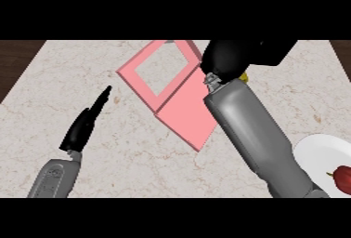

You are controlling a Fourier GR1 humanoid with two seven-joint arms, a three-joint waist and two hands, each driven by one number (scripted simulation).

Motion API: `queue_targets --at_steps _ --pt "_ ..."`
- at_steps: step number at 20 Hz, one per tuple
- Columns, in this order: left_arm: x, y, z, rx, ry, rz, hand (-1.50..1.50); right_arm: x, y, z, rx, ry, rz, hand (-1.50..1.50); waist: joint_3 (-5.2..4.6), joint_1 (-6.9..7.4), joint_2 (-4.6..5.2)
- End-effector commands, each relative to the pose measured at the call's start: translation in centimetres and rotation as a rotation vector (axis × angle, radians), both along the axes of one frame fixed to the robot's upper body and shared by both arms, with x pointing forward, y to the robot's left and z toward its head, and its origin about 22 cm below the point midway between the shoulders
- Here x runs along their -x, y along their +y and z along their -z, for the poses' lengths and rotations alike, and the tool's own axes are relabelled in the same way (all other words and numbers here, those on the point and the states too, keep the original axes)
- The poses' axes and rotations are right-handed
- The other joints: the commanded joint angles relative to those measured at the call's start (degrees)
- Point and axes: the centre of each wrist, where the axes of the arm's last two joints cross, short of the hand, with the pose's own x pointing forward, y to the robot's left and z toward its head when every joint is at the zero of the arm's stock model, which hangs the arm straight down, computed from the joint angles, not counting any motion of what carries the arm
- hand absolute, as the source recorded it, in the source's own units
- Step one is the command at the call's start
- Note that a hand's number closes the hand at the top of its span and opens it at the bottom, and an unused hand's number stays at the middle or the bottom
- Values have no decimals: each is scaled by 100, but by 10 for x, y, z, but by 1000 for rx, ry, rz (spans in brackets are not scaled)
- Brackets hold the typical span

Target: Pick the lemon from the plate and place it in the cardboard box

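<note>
One view only, from head height, aimed steeply down at marble counter [137,153]. Close in: forearms enter from lower edge, left hand [86,123] at view's left, right hand [237,56] upper right. Pink box [182,109] near centre, white plate [319,155] cut off at right edge.

lemon [244,76] mostly hidden, plate [315,155] cut off
</note>
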Motion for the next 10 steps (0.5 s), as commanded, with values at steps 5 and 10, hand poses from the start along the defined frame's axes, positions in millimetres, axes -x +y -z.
queue_targets --at_steps 5,10 --pt "7 2 8 9 5 0 0 -10 -22 26 -361 263 248 -150 26 -28 55" --pt "-2 7 -7 5 -26 -41 0 0 7 36 -426 152 86 -150 26 -136 57"
